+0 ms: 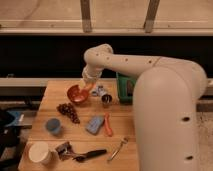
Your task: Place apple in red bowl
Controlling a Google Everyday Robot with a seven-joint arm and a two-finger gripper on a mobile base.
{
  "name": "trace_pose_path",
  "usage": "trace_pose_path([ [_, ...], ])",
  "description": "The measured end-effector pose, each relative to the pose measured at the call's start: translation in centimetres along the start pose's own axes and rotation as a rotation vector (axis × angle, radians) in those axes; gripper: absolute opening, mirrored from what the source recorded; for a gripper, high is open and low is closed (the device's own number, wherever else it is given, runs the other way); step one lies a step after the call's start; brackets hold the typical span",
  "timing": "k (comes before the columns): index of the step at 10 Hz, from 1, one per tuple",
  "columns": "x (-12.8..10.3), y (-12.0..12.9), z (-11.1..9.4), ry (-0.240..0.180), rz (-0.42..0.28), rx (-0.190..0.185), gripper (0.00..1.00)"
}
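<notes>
The red bowl sits at the back left of the wooden table. My gripper hangs just above the bowl's right rim, at the end of the white arm that reaches in from the right. It is shut on the apple, which shows as a small yellow-orange patch at the gripper's tip, over the bowl's right edge. Most of the apple is hidden by the gripper.
A dark grape bunch lies in front of the bowl. A metal cup and a green bin stand to its right. Nearer me are a blue cup, a blue sponge, a carrot, a white cup and a black-handled tool.
</notes>
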Motion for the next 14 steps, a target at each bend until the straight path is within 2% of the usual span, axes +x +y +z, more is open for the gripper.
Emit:
trace_pose_path([
  [3,-2.1,2.9,5.4,0.065,-0.084,-0.080,0.00],
  [4,-2.9,3.7,6.5,0.081,-0.106,-0.097,0.03],
  [5,-3.7,4.2,7.2,0.089,-0.118,-0.110,0.11],
  [6,-3.8,4.1,7.8,0.108,-0.124,-0.123,0.24],
  [10,-3.1,2.8,7.8,0.111,-0.117,-0.132,0.62],
  [11,-3.0,2.0,7.6,0.107,-0.104,-0.129,0.68],
  [14,-3.5,0.8,7.4,0.103,-0.105,-0.128,0.69],
])
